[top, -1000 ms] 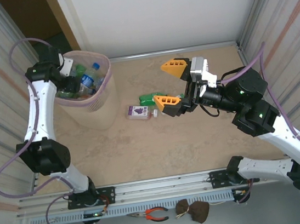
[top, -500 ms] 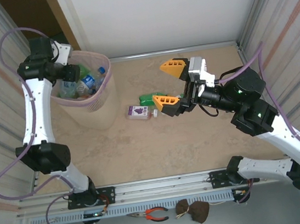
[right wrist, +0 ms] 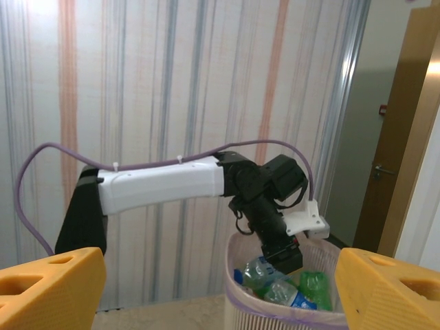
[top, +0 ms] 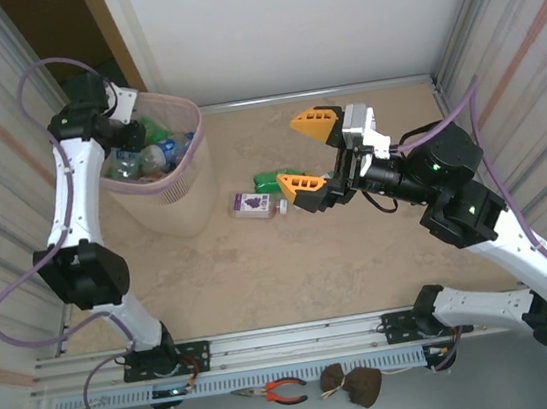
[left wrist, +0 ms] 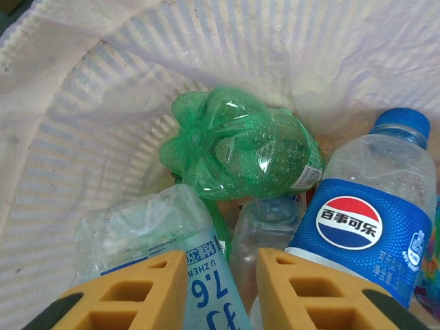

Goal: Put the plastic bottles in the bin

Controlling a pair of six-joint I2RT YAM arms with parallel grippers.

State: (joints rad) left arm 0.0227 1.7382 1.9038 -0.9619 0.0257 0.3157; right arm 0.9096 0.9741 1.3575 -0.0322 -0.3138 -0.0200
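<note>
The bin (top: 192, 124) stands at the far left with several plastic bottles in it. My left gripper (top: 132, 137) hangs over its back left part, looking down. In the left wrist view my left gripper (left wrist: 220, 261) shows a narrow gap between its orange fingers, clamped on nothing. Below lie a green bottle (left wrist: 240, 151), a blue-labelled bottle (left wrist: 371, 220) and a clear one with a pale label (left wrist: 158, 234). On the table lie a green bottle (top: 272, 177) and a purple-labelled bottle (top: 253, 204). My right gripper (top: 309, 154) is wide open just right of them.
The right wrist view faces the bin (right wrist: 282, 314) with the left gripper (right wrist: 282, 254) above the bottles in it. Striped walls close in both sides. Pliers (top: 278, 392) lie on the front ledge.
My left gripper moved over the bin toward its back rim, and its fingers drew closer together. The right arm has hardly moved.
</note>
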